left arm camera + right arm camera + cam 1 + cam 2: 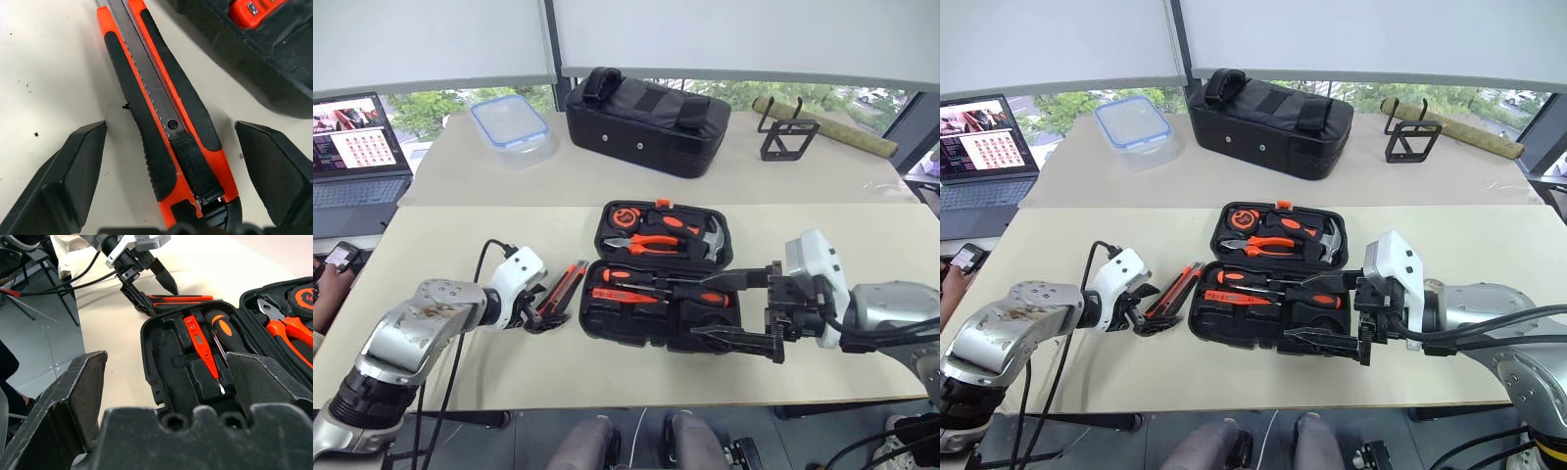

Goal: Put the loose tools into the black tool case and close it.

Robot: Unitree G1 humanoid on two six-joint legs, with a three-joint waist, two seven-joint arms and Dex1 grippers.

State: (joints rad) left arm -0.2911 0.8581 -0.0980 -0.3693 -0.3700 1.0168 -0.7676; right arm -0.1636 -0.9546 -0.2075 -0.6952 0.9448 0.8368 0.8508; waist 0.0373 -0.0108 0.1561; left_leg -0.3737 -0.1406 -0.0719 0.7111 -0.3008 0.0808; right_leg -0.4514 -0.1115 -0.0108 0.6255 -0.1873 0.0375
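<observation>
The left gripper (168,171) stands with its fingers (73,171) spread apart on either side of the orange-and-black utility knife (161,122), which lies flat on the table (460,235) between them, not clamped. Just beyond the knife lies the open black tool case (661,284), screwdrivers (666,290) already in its slots. The right gripper (744,308) hovers at the case's far side, jaws wide apart and empty.
</observation>
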